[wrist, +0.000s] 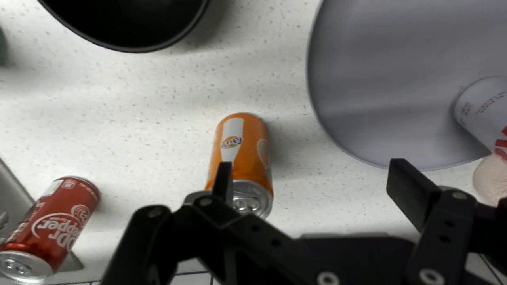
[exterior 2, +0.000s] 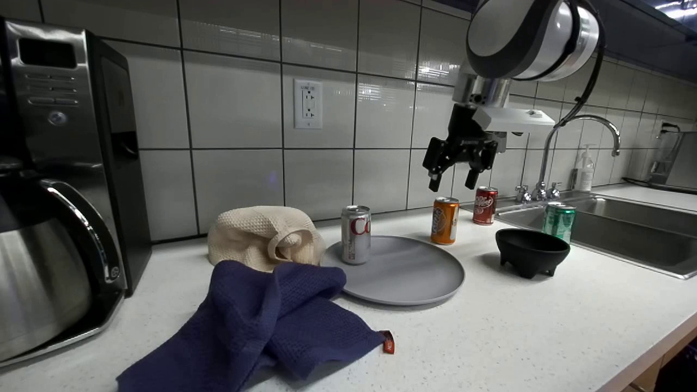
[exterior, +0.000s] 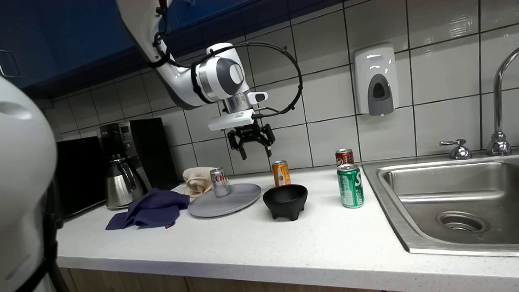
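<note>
My claw (exterior: 256, 154): spread, nearest the orange can (exterior: 281, 173)
Orange can: far side of the black bowl (exterior: 285, 209)
Silver can (exterior 2: 355, 237): left in both exterior views, on the grey plate (exterior 2: 405, 280)

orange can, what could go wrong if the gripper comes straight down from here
The gripper is open, but in the wrist view one finger overlaps the orange can, so it might knock the can over. The opposite finger overlaps the rim of the gray plate there, so it could catch the plate and topple the silver can standing on it.
</note>
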Controlling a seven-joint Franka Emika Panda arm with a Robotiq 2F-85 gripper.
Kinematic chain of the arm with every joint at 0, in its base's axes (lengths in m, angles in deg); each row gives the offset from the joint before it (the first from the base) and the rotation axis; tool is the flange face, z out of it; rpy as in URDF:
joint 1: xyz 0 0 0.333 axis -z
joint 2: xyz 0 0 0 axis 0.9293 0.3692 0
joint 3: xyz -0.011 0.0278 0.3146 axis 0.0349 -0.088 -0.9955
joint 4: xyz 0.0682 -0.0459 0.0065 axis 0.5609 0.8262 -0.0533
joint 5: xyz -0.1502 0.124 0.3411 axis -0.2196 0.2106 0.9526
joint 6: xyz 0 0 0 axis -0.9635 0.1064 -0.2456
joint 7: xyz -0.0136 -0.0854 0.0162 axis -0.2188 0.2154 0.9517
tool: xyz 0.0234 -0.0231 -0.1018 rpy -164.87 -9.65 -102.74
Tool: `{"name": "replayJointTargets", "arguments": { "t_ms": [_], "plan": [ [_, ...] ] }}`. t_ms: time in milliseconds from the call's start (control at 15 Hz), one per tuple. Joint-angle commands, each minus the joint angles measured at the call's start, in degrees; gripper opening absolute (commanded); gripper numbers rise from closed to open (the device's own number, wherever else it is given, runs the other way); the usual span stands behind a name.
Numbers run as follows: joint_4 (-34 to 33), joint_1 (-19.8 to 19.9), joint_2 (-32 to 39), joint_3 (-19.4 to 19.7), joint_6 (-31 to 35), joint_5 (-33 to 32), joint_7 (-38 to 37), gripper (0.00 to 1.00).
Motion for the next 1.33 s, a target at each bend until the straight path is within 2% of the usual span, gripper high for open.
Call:
{"name": "replayJointTargets", "arguments": {
  "t_ms": [0, 867, 933, 1267],
  "plan": [
    [1.9, 1.5, -2.0, 0.5, 0.1, 0.8, 2.1, 1.0],
    [2.1, 2.1, -2.0, 0.7, -0.3, 2.5, 2.7, 1.0],
    [0.7, 1.5, -0.1, 1.1, -0.3, 0.4, 0.4, 1.0],
    [0.7, 1.6, -0.1, 1.1, -0.3, 1.2, 0.6, 1.0]
  ]
}}
